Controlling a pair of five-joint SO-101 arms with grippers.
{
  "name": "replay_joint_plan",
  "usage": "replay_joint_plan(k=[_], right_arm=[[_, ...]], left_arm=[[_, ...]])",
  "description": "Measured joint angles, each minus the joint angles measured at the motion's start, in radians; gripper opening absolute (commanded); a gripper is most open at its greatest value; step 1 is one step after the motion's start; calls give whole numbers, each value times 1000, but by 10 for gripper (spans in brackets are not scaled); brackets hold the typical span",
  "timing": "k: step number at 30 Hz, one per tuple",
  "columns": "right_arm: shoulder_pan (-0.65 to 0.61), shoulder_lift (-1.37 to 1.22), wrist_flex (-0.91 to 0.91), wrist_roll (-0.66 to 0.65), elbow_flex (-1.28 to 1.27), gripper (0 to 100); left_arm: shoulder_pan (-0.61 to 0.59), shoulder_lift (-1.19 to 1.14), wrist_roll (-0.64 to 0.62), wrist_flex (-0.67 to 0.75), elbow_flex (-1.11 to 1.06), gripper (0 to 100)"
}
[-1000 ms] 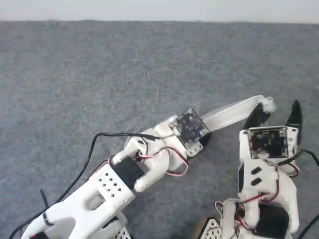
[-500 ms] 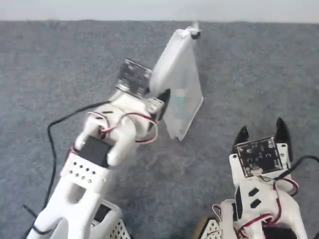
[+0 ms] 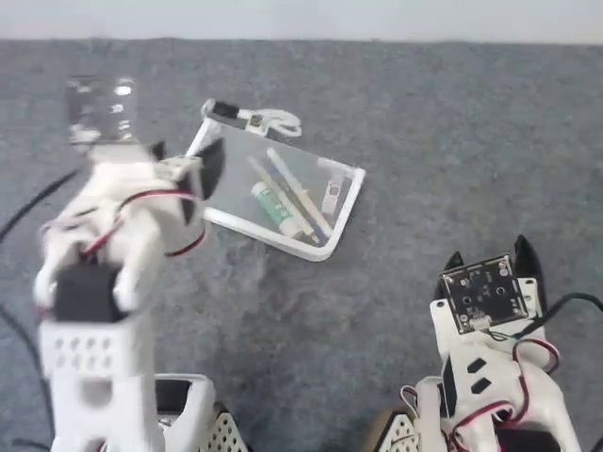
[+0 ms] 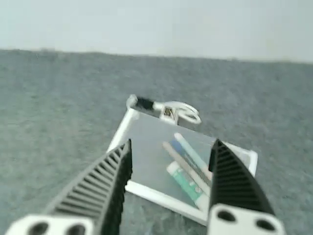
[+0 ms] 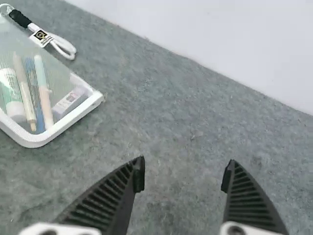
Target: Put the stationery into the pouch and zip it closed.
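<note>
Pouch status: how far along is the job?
Done: the stationery sits inside the pouch, which lies flat on the table. In hand: nothing; the left gripper is open near the pouch's edge, and the right gripper is open and well clear. Left: the zip. Its pull sits at one corner, but whether it is fully closed cannot be told.

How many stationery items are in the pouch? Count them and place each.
5, seen through the pouch wall: a green tube, then a tan pencil, a blue pen, a pale pen and a small white block, side by side. Others may hide beneath.
</note>
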State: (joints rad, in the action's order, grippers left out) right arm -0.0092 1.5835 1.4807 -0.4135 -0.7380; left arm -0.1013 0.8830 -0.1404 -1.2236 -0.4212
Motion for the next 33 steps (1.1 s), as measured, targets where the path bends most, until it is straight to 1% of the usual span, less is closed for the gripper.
replay_joint_plan(k=[2,4,6,9,11,15,17,21,24,28,31,33], right_arm=[[0,0,20,0,0,173],[2,0,37,0,0,99],[3,0,41,0,0,44],[2,0,43,0,0,25],[0,2,43,0,0,27],[0,6,84,6,0,27],[-2,6,101,61,0,27],[2,6,103,218,-3,23],[2,8,103,285,-57,2],[2,8,103,305,-98,6],[-2,8,103,310,-98,6],[-2,8,104,311,-101,6]], left_arm=[[-11,75,15,-18,8,206],[-11,160,32,-23,6,150],[-11,252,40,-23,-6,92],[-17,356,40,-11,-71,29],[-14,396,46,8,-129,9],[-15,454,83,18,-227,9],[-12,489,86,18,-267,11],[-14,574,86,18,-364,12],[-12,660,92,18,-443,13],[-12,806,92,18,-562,21],[-15,919,95,18,-641,76],[-17,922,95,20,-667,103]])
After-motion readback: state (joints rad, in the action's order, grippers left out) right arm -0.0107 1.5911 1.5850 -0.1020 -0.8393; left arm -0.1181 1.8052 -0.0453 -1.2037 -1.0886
